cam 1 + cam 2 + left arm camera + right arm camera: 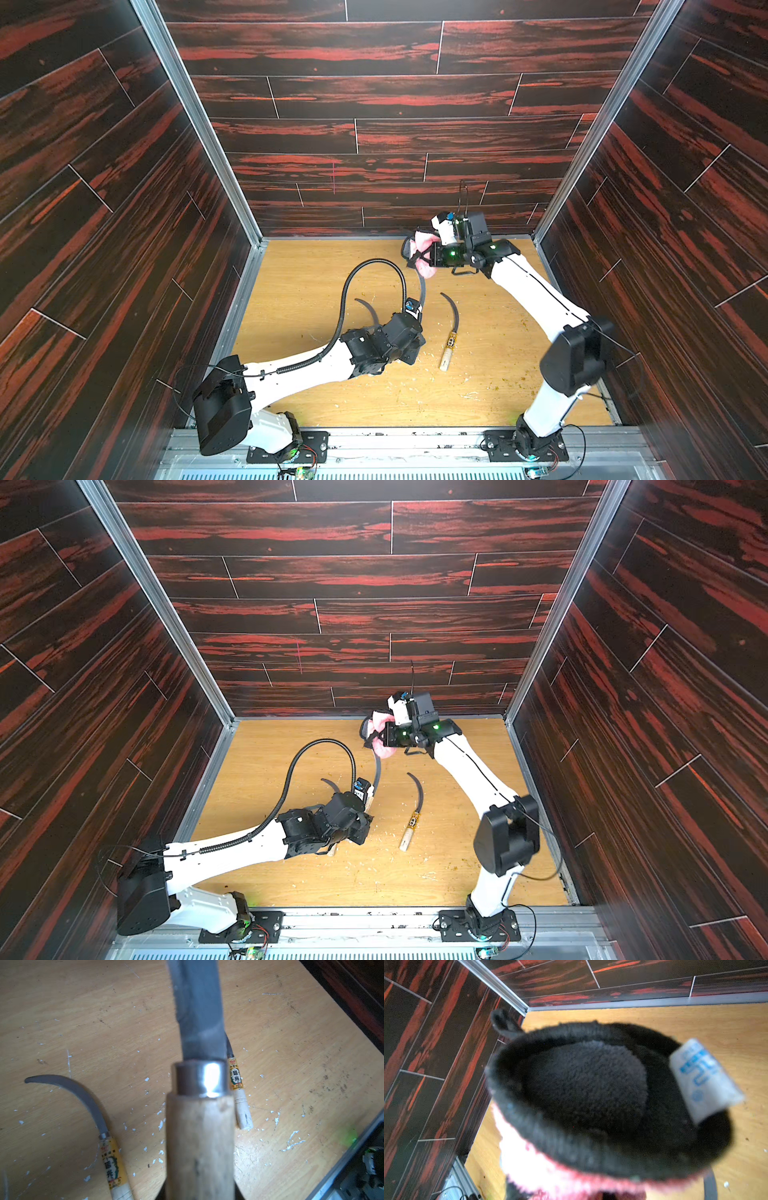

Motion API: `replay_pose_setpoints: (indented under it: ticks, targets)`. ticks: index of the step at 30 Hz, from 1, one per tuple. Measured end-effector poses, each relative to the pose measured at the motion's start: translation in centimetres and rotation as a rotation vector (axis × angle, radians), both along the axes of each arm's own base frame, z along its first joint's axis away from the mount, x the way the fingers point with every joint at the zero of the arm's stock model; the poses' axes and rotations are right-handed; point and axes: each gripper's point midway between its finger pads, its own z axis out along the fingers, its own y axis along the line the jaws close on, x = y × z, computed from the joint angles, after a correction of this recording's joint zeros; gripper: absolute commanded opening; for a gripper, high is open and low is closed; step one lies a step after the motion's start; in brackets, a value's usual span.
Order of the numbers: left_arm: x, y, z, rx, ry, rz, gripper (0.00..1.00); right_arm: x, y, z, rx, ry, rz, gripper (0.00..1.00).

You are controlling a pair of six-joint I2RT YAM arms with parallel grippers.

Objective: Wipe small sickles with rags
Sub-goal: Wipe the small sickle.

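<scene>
sickle handle [199, 1147] clamped in my l gripper [417, 318], blade tip by pink rag [428, 270] squeezed in r gripper [419, 254]; spare sickle [110, 1159] one side of l grip, 2nd spare [236, 1084] other side

A scuffed wooden tabletop [299, 266], strewn with pale flecks [160, 1124], sits between dark red-streaked wall panels [374, 95].

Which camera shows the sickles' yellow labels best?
The left wrist view: two yellow labels show printed characters up close. Both top views give one tiny speck; the right wrist view shows none.
</scene>
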Motion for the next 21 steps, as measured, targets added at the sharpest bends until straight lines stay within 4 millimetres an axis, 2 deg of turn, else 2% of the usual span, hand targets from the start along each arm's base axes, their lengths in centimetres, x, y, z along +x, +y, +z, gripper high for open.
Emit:
replay_pose_setpoints:
  ticks: [4,8,11,14,17,21]
  targets:
    - [-0.6,-0.5,-0.2,-0.009,0.004,-0.025,0.0,1.9,-2.5,-0.8,0.015,0.021,-0.049,0.0]
    - [-1.3,-0.8,-0.6,-0.008,0.014,-0.048,0.0,3.9,-6.0,-0.3,0.038,0.009,-0.128,0.0]
    - [-1.8,-0.8,-1.0,0.002,0.021,-0.057,0.0,5.0,-8.6,-0.3,0.038,0.005,-0.187,0.0]
    - [-1.8,-0.7,-1.1,0.007,0.018,-0.051,0.0,5.6,-10.2,-0.4,0.028,0.004,-0.228,0.0]
    - [-1.4,-0.6,-1.7,0.04,0.024,-0.027,0.0,4.8,-10.8,-1.6,0.007,0.021,-0.245,0.0]
    - [-0.5,-1.6,-3.5,0.107,0.055,-0.005,0.0,1.7,-12.1,-4.1,-0.057,0.078,-0.275,0.0]
